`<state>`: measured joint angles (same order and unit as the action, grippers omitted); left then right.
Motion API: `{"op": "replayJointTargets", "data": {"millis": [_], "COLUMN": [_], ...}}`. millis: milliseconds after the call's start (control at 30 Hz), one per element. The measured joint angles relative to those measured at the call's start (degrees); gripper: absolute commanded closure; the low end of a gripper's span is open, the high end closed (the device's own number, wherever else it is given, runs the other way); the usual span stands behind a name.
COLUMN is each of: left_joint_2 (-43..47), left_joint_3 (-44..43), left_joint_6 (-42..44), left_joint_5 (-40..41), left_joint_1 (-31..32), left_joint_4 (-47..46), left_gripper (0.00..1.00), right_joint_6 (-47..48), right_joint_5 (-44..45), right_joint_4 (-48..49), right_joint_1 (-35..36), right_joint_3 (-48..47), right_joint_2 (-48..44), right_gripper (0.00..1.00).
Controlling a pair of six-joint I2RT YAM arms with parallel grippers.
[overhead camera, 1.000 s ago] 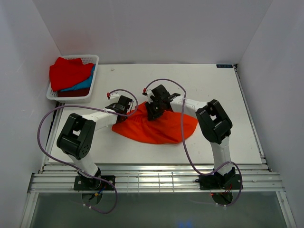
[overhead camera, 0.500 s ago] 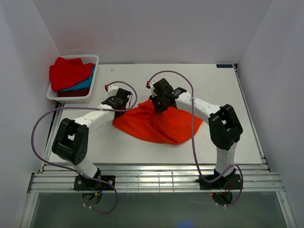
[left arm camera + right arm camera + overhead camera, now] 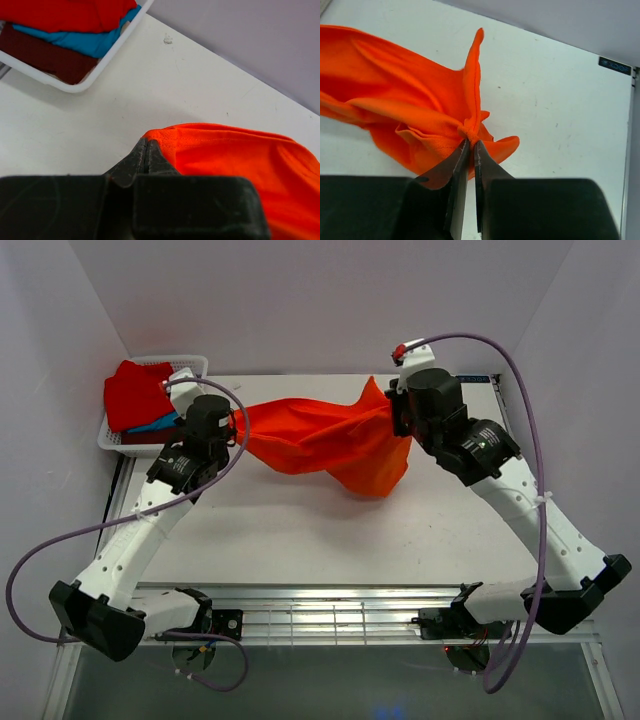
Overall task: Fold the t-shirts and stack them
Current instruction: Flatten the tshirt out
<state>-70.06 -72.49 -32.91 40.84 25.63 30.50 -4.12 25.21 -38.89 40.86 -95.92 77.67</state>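
both arms stretched far out from their bases, one at each end of the orange-red t-shirt (image 3: 318, 438). left gripper (image 3: 237, 424) at the shirt's left end, jaws pressed together on a hem corner, no gap in wrist view. right gripper (image 3: 393, 410) at the shirt's right end, jaws nearly together, pinching a bunched fold at the tips. left arm (image 3: 140, 530) runs in from the shirt's lower left, right arm (image 3: 530, 510) from its lower right; both grippers look roughly level, hard to judge from above

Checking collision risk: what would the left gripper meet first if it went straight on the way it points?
Beyond the orange-red t-shirt it pinches, the left gripper faces the back wall, probably met first; the basket lies off to its left. Its height is unclear.
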Motion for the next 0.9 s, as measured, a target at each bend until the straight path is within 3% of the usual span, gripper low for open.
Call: {"op": "replayJointTargets", "data": {"millis": [167, 200, 300, 600, 667, 700, 733, 900], "left_joint_2": [4.7, 5.27, 6.49, 5.35, 5.4, 5.44, 5.46, 5.49], "left_joint_3": [0.11, 0.55, 3.48, 13.81, 14.67, 14.97, 15.23, 15.78], "left_joint_6": [0.35, 0.31, -0.44, -4.11, -4.52, -4.66, -4.72, -5.09], "left_joint_5": [2.49, 2.89, 3.26, -1.68, -2.47, -2.69, -2.91, -4.13], "left_joint_1": [0.0, 0.0, 0.0, 0.0, 0.0, 0.0, 0.0, 0.0], "left_joint_4": [2.93, 3.13, 4.33, 7.32, 7.48, 7.5, 7.48, 7.43], "left_gripper": [1.0, 1.0, 1.0, 1.0, 1.0, 1.0, 1.0, 1.0], "right_joint_6": [-1.49, -2.05, -4.59, -9.51, -10.12, -10.29, -10.51, -10.69], "right_joint_5": [6.58, 7.69, 9.97, 10.4, 8.24, 6.71, 4.74, -6.6], "right_joint_4": [-3.04, -3.61, -5.2, -5.49, -3.5, -1.57, -0.13, 10.16], "right_joint_1": [-0.02, -0.07, -0.59, -2.12, -2.12, -2.12, -2.12, -2.12], "right_joint_3": [6.29, 7.98, 14.05, 25.42, 27.93, 29.68, 31.41, 40.11], "right_joint_2": [-4.61, -5.09, -6.43, -7.26, -7.65, -7.93, -8.13, -5.01], "right_gripper": [0.85, 0.77, 0.65, 0.76, 0.66, 0.55, 0.51, 0.38]}}
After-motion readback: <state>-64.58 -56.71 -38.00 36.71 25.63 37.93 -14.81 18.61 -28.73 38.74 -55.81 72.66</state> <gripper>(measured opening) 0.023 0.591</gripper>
